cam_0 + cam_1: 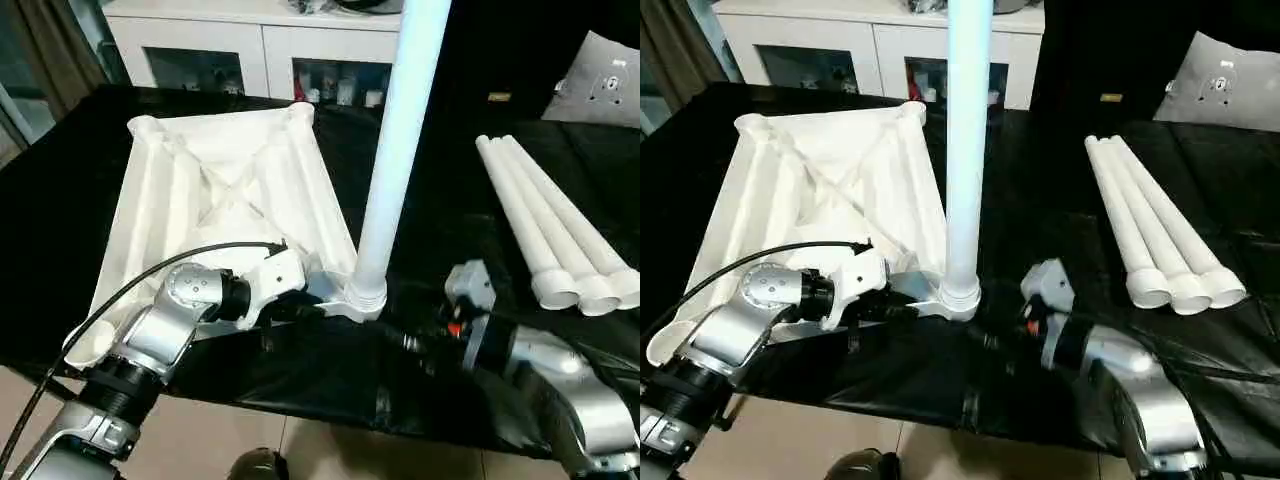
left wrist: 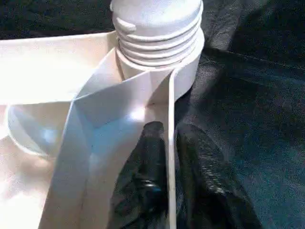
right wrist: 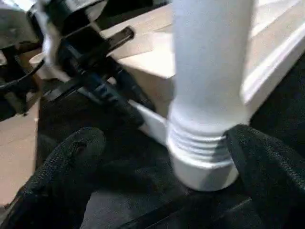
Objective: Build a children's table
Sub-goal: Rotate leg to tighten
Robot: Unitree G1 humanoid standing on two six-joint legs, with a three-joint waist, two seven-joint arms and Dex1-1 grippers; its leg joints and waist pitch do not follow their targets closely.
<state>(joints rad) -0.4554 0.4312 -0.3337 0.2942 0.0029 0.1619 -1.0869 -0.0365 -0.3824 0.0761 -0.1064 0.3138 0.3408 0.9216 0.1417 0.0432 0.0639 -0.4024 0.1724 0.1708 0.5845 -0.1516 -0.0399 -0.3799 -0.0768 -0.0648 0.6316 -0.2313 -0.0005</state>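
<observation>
The white ribbed plastic tabletop's (image 1: 215, 200) rim is being pinched by the left gripper (image 2: 169, 157); the right gripper (image 3: 162, 162) is being held spread around the upright white tubular leg (image 1: 400, 150), three spare white legs (image 1: 560, 230) lying nearby.

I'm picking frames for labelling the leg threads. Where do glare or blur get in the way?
Left wrist view: glare washes out the table top, but the leg's threads read clearly. Right wrist view: the leg and the right gripper's fingers are soft with blur.
</observation>
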